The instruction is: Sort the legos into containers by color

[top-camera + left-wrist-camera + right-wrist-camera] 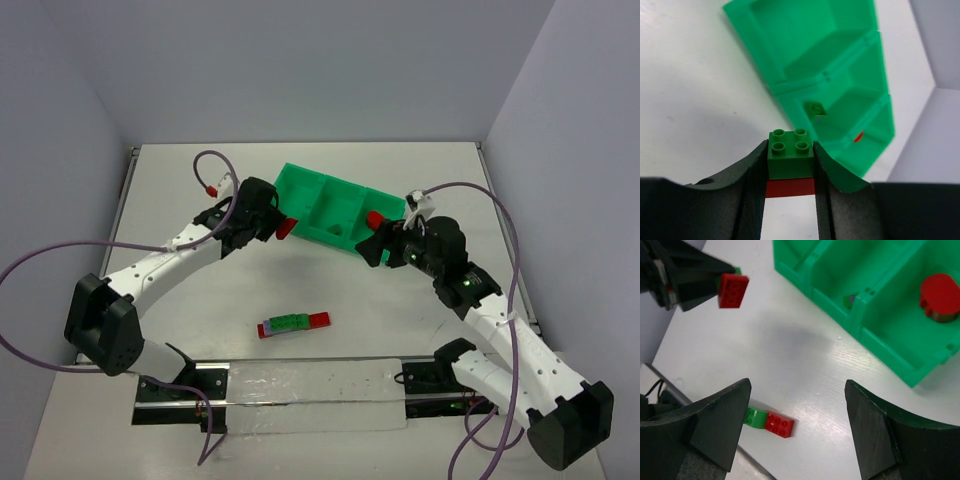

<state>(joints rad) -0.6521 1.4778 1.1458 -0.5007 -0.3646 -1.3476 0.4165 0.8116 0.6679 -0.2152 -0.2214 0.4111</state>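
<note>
White table [380,300], tray [318,236], gripped brick [790,152], loose stack [293,323]

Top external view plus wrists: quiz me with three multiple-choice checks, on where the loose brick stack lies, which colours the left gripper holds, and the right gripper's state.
1. Where is the loose brick stack? A) on the table, on the near side of the tray; B) inside the tray; C) on the tray's rim.
2. Which colours are the two bricks in the left gripper? A) yellow, white; B) green, red; C) lavender only.
3. The right gripper is: A) shut on a brick; B) out of view; C) open, empty.
Answers: 1 A, it lies on bare table between the arms; 2 B, the left wrist view shows green joined to red; 3 C, its fingers stand wide apart with nothing between.
</note>
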